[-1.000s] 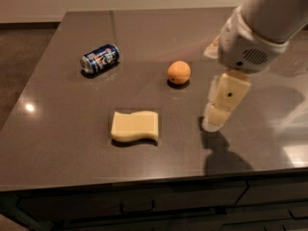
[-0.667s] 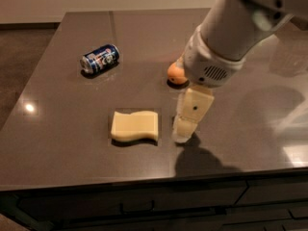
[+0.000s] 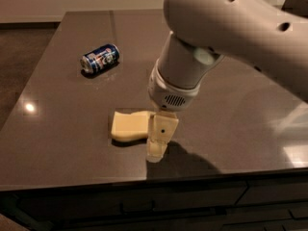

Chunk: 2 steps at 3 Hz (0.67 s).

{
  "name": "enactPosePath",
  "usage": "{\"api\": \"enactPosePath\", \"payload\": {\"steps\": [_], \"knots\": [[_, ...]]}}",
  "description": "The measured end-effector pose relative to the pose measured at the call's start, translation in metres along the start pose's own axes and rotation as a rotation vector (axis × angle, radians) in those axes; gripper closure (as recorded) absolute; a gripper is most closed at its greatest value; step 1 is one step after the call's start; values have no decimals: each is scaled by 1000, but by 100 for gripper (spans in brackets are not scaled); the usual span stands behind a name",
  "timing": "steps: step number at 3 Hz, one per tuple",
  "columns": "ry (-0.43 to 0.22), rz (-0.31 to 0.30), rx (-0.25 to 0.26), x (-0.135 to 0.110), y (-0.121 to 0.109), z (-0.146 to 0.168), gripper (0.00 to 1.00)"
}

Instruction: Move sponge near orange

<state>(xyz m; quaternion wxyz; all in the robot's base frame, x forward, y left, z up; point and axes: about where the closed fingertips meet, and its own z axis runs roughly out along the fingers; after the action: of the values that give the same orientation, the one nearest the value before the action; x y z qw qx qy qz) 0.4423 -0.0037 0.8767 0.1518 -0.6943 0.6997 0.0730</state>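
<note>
The pale yellow sponge (image 3: 129,125) lies flat on the dark table (image 3: 62,129), near its front. My gripper (image 3: 159,141) hangs down from the white arm (image 3: 231,37) right at the sponge's right end, its cream fingers covering that end and still well above the table surface. The orange is hidden behind the arm.
A blue soda can (image 3: 100,58) lies on its side at the back left of the table. The table's front edge runs just below the gripper. The big white arm fills the upper right of the view.
The arm has swung left and toward the front, from the right side of the table to the sponge's right end. It now hides the orange. The sponge and can have not moved.
</note>
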Motion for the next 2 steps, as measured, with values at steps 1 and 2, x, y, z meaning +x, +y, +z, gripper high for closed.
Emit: {"api": "enactPosePath", "payload": {"steps": [1,2], "knots": [[26,-14,-29,-5,0,23,0],[50,-15,-50,-7,-3,38,0]]}}
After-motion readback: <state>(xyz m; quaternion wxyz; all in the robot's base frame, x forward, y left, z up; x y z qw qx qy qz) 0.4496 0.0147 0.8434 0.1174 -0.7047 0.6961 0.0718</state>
